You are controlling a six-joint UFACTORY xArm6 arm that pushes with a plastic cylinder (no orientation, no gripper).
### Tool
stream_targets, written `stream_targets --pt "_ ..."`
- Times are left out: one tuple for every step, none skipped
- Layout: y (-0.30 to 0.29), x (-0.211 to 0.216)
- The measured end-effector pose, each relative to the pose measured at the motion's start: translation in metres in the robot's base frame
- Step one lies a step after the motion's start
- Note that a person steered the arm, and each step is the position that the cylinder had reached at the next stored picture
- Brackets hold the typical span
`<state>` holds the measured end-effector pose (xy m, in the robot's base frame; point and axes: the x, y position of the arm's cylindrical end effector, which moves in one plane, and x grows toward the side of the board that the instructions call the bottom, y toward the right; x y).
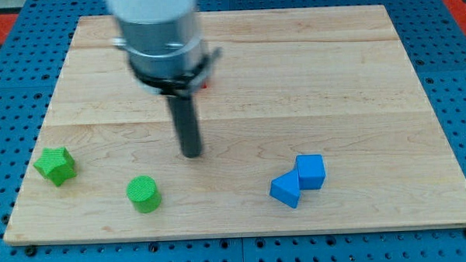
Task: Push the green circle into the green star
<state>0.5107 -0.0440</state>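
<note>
The green circle (144,193), a short cylinder, stands near the board's bottom edge at the view's left. The green star (55,165) lies further to the left, close to the board's left edge, apart from the circle. My tip (192,153) is on the board above and to the right of the green circle, not touching it. The rod hangs from a grey arm body at the view's top.
Two blue blocks touch each other at the lower right: a blue cube (310,171) and a blue angular block (285,190). A small red block (203,84) peeks out behind the arm body. The wooden board (356,88) lies on a blue perforated table.
</note>
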Motion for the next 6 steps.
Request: stream_targets --pt "0.0 0.053" --pt "-0.02 0.077" --pt "-0.09 0.068" --pt "-0.151 0.046" --pt "-0.16 0.041" --pt "-0.132 0.016"
